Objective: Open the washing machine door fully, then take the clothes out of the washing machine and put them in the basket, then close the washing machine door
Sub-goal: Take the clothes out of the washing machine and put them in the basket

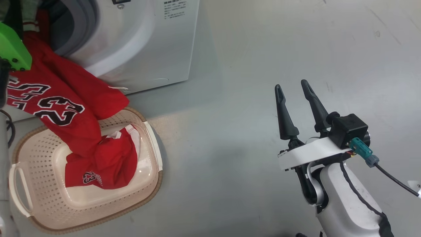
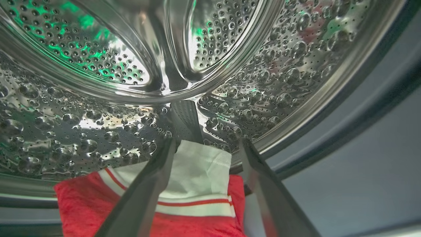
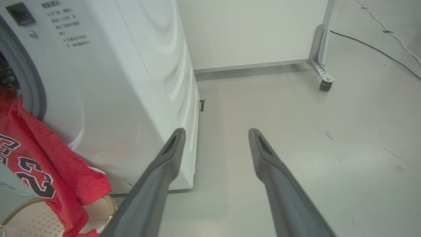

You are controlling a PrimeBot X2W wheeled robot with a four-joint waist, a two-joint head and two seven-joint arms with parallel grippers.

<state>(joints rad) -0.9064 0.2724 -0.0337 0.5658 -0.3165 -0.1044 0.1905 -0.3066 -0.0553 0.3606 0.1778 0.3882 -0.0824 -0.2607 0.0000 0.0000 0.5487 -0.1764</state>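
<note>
The white washing machine (image 1: 141,39) stands at the upper left; its door is out of view. One of the clothes, a red "23" jersey (image 1: 65,98), hangs from the drum opening down into the cream basket (image 1: 154,141), where a second red jersey (image 1: 108,161) lies bunched. My left gripper (image 2: 209,141) is inside the steel drum (image 2: 98,115) and open, its fingers on either side of a jersey's white-lined, red-trimmed edge (image 2: 197,171). My right gripper (image 1: 291,85) is open and empty over the floor, right of the machine. The right wrist view shows the right gripper (image 3: 217,131), the hanging jersey (image 3: 42,158) and the basket (image 3: 26,220).
The green cover of my left arm (image 1: 13,49) sits at the drum opening. Bare grey floor (image 1: 263,49) stretches right of the machine. Behind it stand a white panel and a post with a caster (image 3: 325,84), and cables (image 3: 378,49) run across the floor.
</note>
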